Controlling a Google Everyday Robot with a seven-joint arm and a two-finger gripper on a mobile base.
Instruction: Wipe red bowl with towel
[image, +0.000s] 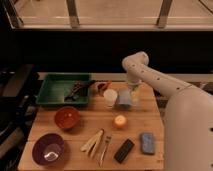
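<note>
Camera view: gripper (131, 93) at the end of the white arm, pointing down over the far middle of the wooden desk (150, 119), just to the view's right of the towel (125, 100). Jaws spread wide, clamped on nothing; touching the cloth or clear of it, cannot tell. Towel crumpled, pale blue-white, lying just beside a white cup (110, 97) on the view's left of it. Red bowl (66, 118) upright on the left half of the desk, well apart from the towel and gripper, just in front of a green tray (52, 93) holding some dark items. Purple bowl (48, 150) near the front left corner, larger than the red one. Small orange round thing (120, 120) just in front of the towel. Along the front edge, from left to right: pale wooden utensils (93, 141), a fork (105, 147), a black rectangular block (124, 150), a flat blue sponge (147, 142).
</note>
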